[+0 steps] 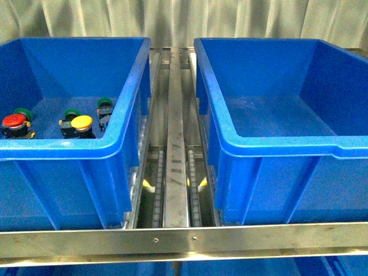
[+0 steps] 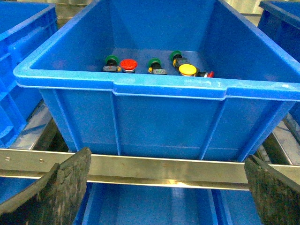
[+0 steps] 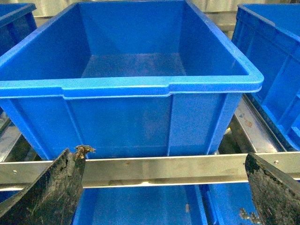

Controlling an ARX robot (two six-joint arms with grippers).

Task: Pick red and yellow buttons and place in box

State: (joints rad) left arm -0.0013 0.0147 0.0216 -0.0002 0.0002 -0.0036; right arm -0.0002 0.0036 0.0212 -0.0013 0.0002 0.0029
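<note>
A red button (image 1: 14, 121) and a yellow button (image 1: 81, 122) lie on the floor of the left blue crate (image 1: 57, 150), near its front wall. The left wrist view shows the same red button (image 2: 128, 64) and yellow button (image 2: 187, 70) inside that crate (image 2: 140, 84). On the right stands a box (image 1: 276, 146) of the same kind, with nothing in it (image 3: 117, 86). My left gripper (image 2: 166, 187) is open, low in front of the left crate, outside it. My right gripper (image 3: 164, 187) is open in front of the box. Neither gripper holds anything, and neither shows in the front view.
Green-capped buttons (image 1: 104, 103) (image 2: 111, 59) lie among the red and yellow ones. A metal rail (image 1: 184, 238) crosses in front of both crates, and a roller track (image 1: 175, 172) runs between them. More blue crates stand beside (image 2: 18, 56) (image 3: 276, 56) and below (image 2: 150, 206).
</note>
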